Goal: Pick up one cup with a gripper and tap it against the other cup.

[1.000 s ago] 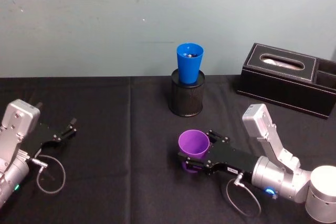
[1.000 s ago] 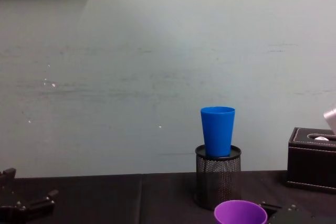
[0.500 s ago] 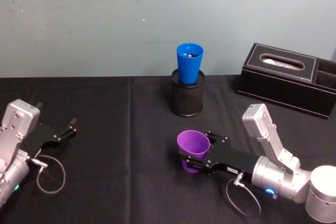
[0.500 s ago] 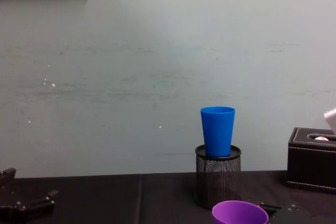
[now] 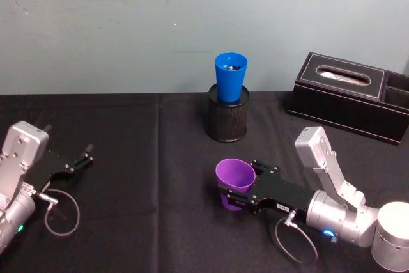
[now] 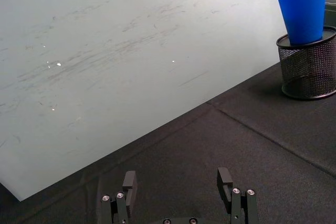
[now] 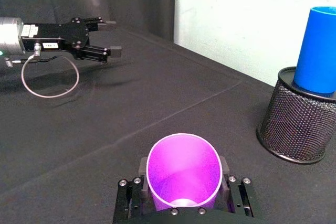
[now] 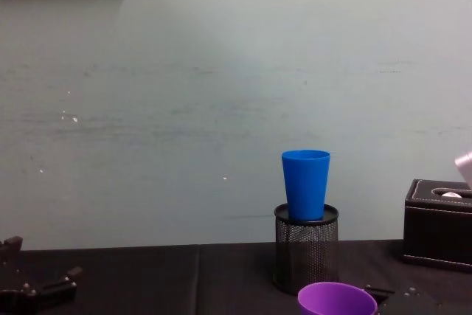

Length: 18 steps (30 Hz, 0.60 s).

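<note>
Two cups sit apart — blue cup [image 5: 231,77] on an upturned mesh holder [image 5: 227,119], tissue box [image 5: 348,94] beside. The right end effector [image 5: 238,187] clamps the purple cup [image 5: 235,172]; left end effector [image 5: 83,156] gapes.

You have two black claws. The right gripper [image 5: 235,183] has flat black fingers [image 7: 128,199] with small silver screws [image 7: 136,180] and a little white label [image 5: 279,206]. Its arm [image 5: 339,218] is round and silver-grey, with a thin looped cable [image 5: 275,238] and a tiny blue light [image 5: 328,233]. The left gripper [image 5: 86,156] looks the same.
</note>
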Motion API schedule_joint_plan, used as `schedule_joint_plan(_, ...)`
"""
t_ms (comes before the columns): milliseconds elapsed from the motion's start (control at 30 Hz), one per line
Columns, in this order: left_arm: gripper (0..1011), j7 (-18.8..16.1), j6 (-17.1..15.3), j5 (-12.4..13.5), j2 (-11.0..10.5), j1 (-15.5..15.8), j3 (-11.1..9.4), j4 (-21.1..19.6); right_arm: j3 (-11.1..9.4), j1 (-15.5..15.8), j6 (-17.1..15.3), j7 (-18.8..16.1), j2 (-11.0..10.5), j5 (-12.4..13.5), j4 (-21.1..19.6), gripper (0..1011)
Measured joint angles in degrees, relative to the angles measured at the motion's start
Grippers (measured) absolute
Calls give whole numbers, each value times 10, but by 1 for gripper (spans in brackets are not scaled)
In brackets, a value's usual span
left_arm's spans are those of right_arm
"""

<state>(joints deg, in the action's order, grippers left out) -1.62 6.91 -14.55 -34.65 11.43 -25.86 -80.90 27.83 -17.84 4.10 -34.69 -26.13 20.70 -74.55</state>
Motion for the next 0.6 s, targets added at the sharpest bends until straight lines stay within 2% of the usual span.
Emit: schedule_joint_plan(600,1000,0,0,0,0,0,0,0,0,0,0,0,0,0,0,734)
